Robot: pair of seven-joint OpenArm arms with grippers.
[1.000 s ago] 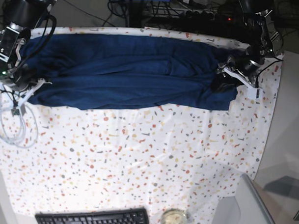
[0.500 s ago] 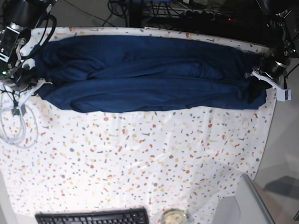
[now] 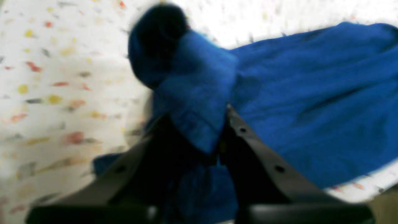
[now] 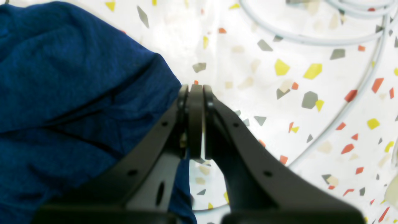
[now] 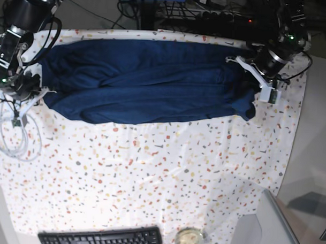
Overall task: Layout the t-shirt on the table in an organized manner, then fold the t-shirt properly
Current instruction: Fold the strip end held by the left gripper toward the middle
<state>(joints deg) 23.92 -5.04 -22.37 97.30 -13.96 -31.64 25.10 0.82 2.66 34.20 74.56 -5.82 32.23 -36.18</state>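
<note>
Speckled table cloth spreads nearest, keyboard at its edge. Farther back lies the t-shirt, bunched. Left gripper pinches its end; right gripper is clenched, empty. Pulling one-sided could crumple it more.

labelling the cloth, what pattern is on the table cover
White table cover with red, yellow and grey terrazzo-like flecks; clearest in the right wrist view.

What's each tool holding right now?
Left tool: closed on the t-shirt.
Right tool: closed, apparently empty, beside the shirt's edge.
</note>
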